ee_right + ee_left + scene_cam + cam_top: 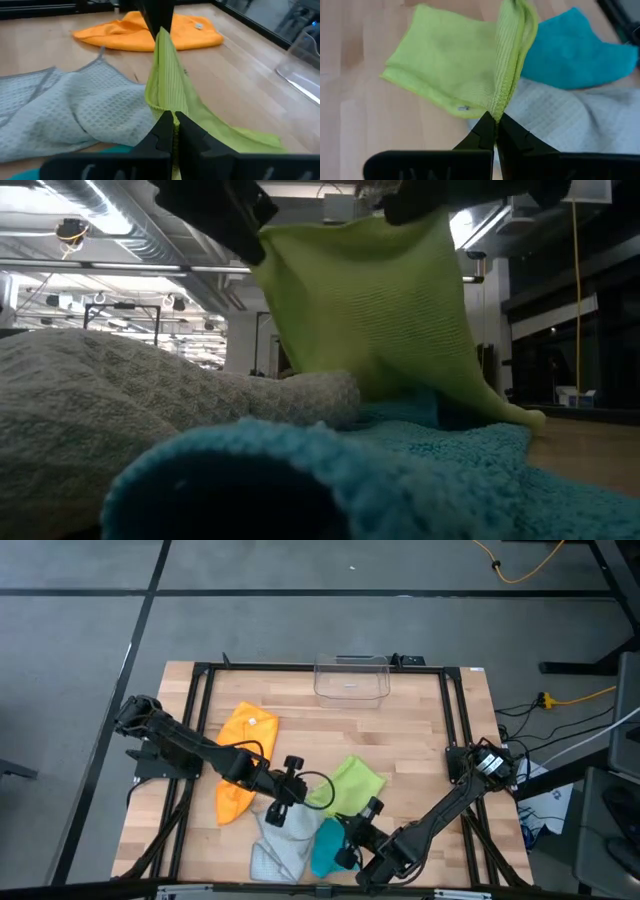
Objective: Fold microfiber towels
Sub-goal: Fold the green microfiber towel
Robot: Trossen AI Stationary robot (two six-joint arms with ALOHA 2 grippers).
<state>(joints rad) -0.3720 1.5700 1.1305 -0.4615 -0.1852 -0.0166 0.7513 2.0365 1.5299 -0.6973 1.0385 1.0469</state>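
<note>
The lime green towel is raised along one edge between my two grippers; its lower part lies on the table and on the teal towel. My left gripper is shut on one end of that edge, and my right gripper is shut on the other end. The light grey towel lies crumpled near the front edge. The orange towel lies flat to the left. In the low view the green towel hangs from both grippers. My left gripper pinches the green towel's hemmed edge at one end between its two fingers, slanting down from the table's left. The edge runs fairly taut toward the other gripper; the rest lies on the table. One layer or several, I cannot tell. My right gripper pinches the other end of the same edge between its two fingers, coming almost level from the table's near right. The raised edge stretches away to the left gripper. The cloth below drapes down onto the table.
A clear plastic bin stands at the table's far edge, in the middle. The black frame rails run along the table's sides. Bare wood shows between the bin and the towels.
</note>
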